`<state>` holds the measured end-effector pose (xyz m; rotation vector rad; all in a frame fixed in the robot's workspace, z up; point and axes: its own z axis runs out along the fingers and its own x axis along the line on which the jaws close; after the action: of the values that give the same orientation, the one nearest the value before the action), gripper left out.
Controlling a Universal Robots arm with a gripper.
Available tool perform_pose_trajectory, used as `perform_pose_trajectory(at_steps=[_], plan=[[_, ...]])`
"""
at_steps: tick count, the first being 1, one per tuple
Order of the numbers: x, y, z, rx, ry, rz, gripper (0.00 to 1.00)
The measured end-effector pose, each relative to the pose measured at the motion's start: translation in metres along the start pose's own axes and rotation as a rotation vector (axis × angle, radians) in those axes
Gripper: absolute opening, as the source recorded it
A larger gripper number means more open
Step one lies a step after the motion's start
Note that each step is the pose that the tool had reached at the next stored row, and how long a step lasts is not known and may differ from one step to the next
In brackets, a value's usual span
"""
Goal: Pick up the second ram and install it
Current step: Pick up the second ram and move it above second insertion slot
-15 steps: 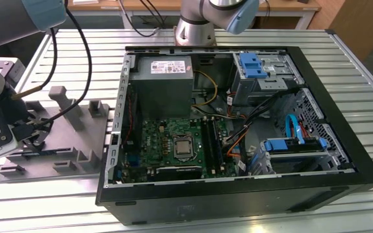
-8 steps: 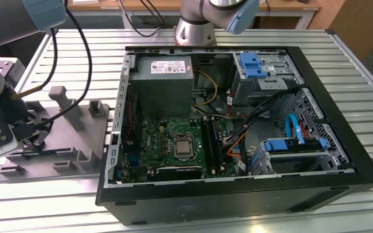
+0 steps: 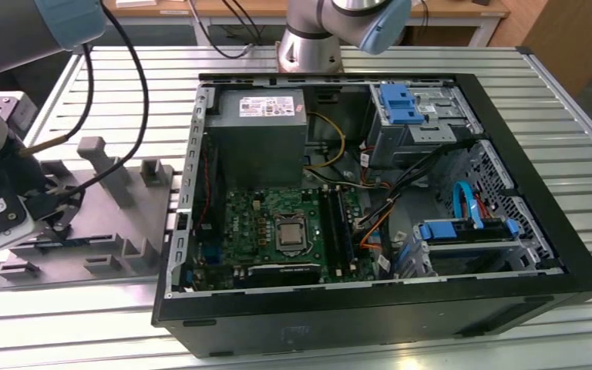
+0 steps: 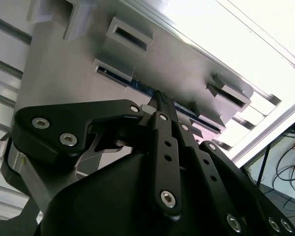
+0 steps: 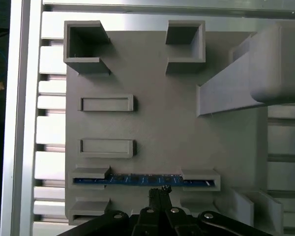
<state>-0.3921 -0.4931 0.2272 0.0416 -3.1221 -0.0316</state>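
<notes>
Closest to the gripper (image 5: 160, 191), the grey holder plate (image 5: 152, 123) carries the second ram (image 5: 137, 180) standing on edge in a slot, between two raised end pockets. The claw's tip is right at the stick's middle, and it is shut.

At three o'clock from the plate in the exterior view, the open computer case (image 3: 378, 308) contains a green motherboard (image 3: 244, 220), a grey power supply (image 3: 260, 131) and blue-latched drive bays (image 3: 409, 104).

The ram looks like a slim, long strip, blue along its visible edge.

Everything rests on a slatted metal table (image 3: 563, 116). At twelve o'clock beyond it we see a wooden desk (image 3: 440, 9).
</notes>
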Motion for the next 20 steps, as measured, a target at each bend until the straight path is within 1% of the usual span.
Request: perform_pose_trajectory(at_steps=[20], plan=[[0.0000,0.0000,0.0000,0.0017,0.0018,-0.084,0.10]])
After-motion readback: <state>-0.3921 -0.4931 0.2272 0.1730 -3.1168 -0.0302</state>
